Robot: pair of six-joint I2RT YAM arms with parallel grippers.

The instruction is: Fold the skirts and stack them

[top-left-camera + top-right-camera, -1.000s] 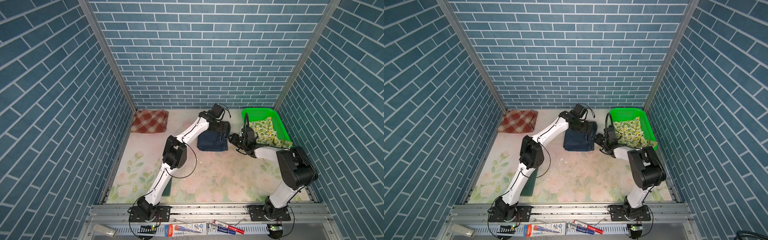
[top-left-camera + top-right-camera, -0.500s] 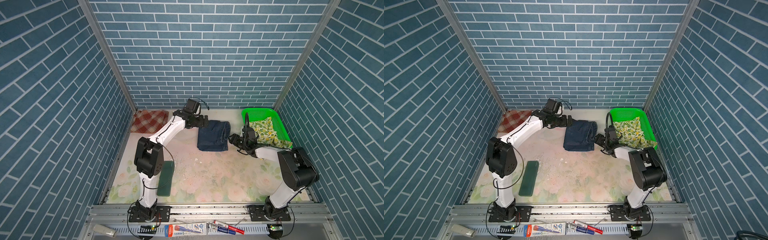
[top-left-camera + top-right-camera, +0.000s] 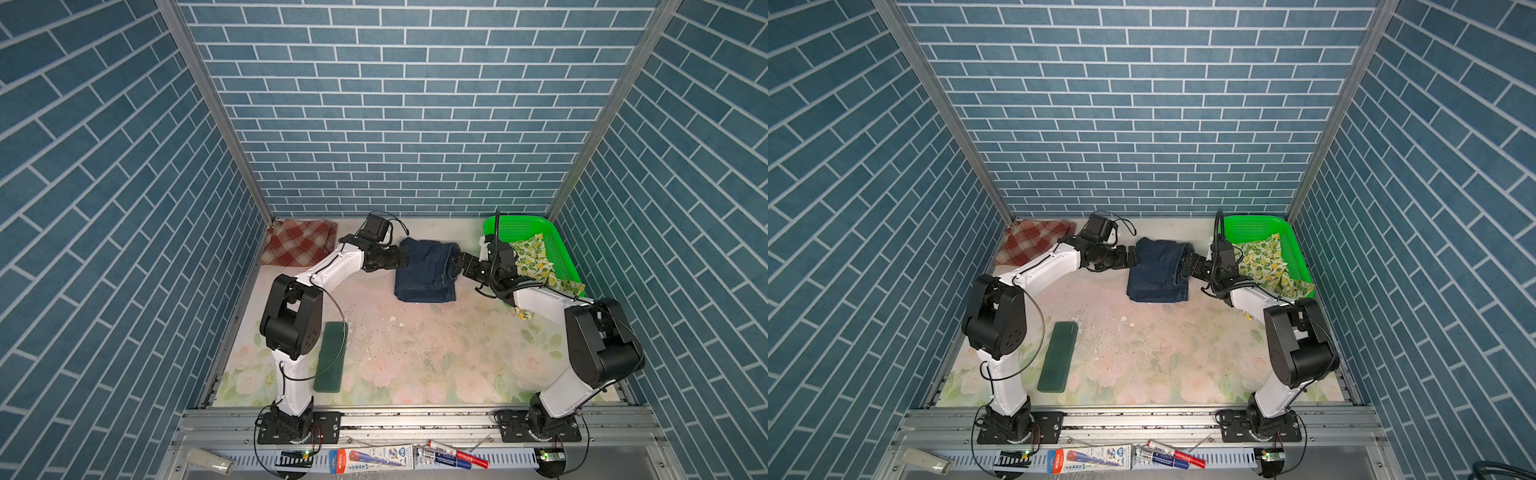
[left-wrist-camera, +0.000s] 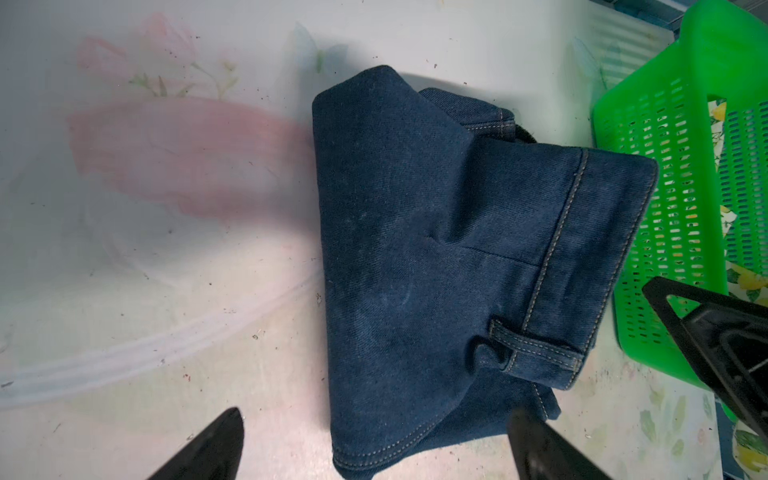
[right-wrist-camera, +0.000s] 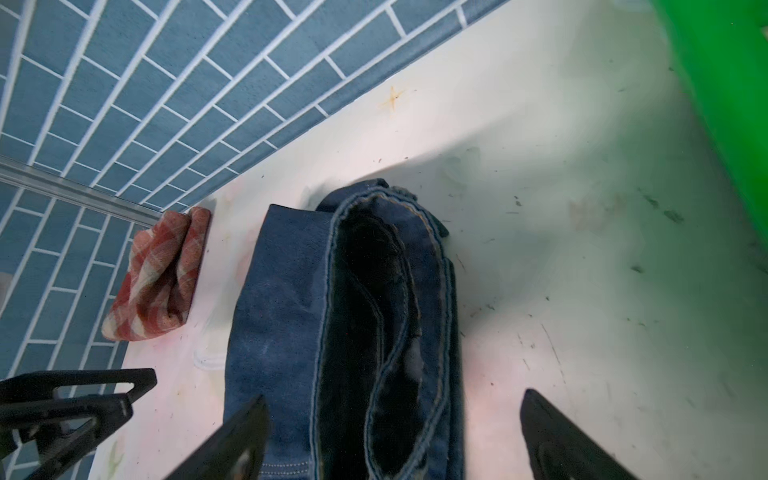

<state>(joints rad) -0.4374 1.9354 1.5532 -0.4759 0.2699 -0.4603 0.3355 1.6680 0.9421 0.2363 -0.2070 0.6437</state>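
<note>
Denim skirt [image 3: 426, 270] between left end effector [image 3: 402, 257] and right end effector [image 3: 457, 264], both wide; lemon skirt [image 3: 534, 262] part-hidden.

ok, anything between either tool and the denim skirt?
Nothing visible. In a top view the left tool stands open at one side of the denim skirt and the right tool open at the opposite side; each wrist view shows the cloth straight ahead, nothing before it.

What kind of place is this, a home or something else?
Probably a lab test booth: brick-print wall panels box in a floral tabletop, and the left arm and right arm are bolted to a metal rail.
</note>
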